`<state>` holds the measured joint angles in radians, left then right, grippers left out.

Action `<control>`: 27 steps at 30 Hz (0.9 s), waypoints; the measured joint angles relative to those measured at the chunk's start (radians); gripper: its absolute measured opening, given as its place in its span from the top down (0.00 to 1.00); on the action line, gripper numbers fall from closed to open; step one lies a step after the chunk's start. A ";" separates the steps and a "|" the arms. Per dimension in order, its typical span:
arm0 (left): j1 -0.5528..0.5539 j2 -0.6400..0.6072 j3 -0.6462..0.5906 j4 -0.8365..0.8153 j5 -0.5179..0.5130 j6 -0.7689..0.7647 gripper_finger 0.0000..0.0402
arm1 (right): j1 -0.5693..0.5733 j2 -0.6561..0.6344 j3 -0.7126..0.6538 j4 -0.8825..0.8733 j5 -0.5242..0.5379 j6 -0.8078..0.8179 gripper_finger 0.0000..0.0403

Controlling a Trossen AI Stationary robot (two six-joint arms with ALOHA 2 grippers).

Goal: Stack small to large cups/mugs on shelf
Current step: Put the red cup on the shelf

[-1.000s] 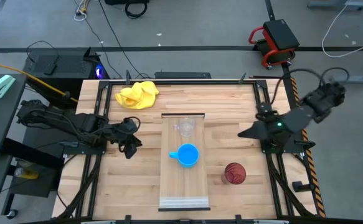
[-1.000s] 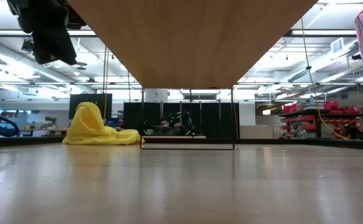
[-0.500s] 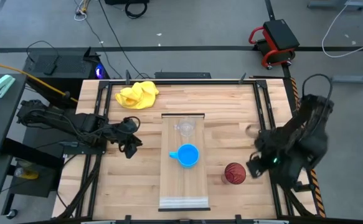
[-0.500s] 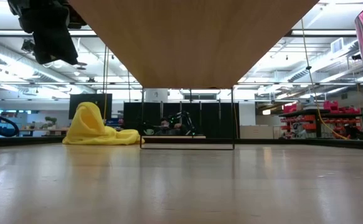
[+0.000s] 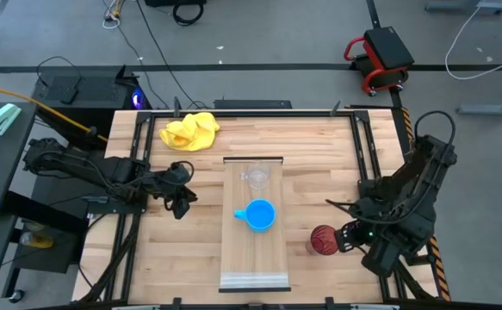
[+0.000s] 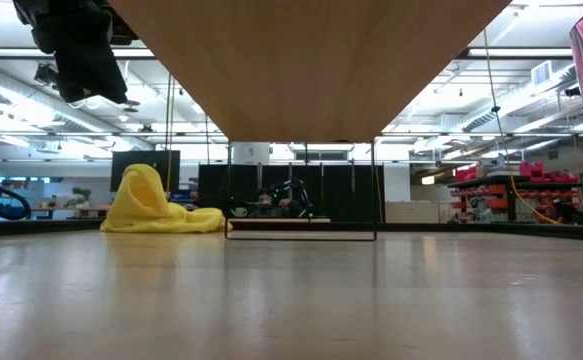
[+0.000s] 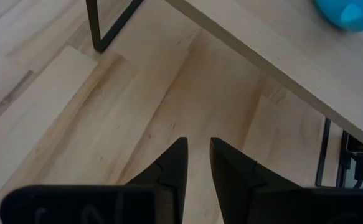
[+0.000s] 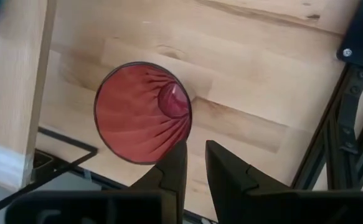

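Observation:
The shelf [image 5: 253, 250] is a long light plank raised on thin black legs at the table's middle. The small clear cup [image 5: 256, 177] stands on its far part. The blue mug [image 5: 259, 215] stands on its middle, mouth up. The dark red ribbed cup [image 5: 324, 240] stands upright on the tabletop right of the shelf, and it also shows in the right wrist view [image 8: 142, 112]. My right gripper [image 8: 195, 152] is slightly open, well above the cup's right rim. My left gripper [image 5: 180, 207] is slightly open over the table left of the shelf. My right gripper's fingers [image 8: 180, 155] point down at the outer edge of the red cup's rim [image 8: 182, 134], on its right side. I cannot tell whether they touch it. The cup stands upright on the table.
A crumpled yellow cloth [image 5: 190, 131] lies at the table's far left. The shelf's thin black leg frames [image 7: 103, 28] stand under its ends. Black rails [image 5: 367, 155] run along the table's left and right edges. Bare tabletop lies between the shelf and each rail.
My right arm has swung from the table's right edge beside the shelf's far part toward the near edge and down toward the red cup, ending above the cup's right rim. The cups and my left arm have kept still.

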<state>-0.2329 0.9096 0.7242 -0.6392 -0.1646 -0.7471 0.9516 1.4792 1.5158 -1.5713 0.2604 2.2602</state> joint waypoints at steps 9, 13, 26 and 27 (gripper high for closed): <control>0.000 0.000 0.000 -0.001 -0.027 0.013 0.82 | 0.002 0.000 -0.037 0.007 0.000 -0.003 0.84; 0.000 0.000 0.000 -0.001 -0.038 0.034 0.82 | 0.003 0.001 -0.037 0.007 0.000 -0.003 0.85; 0.000 0.000 0.000 0.000 -0.064 0.037 0.83 | 0.007 0.015 -0.037 0.001 -0.081 0.016 0.86; 0.000 0.000 0.000 0.000 -0.064 0.037 0.83 | 0.007 0.015 -0.037 0.000 -0.083 0.016 0.86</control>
<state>-0.2333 0.9096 0.7242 -0.6393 -0.2287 -0.7097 0.9588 1.4944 1.4788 -1.5711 0.1775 2.2759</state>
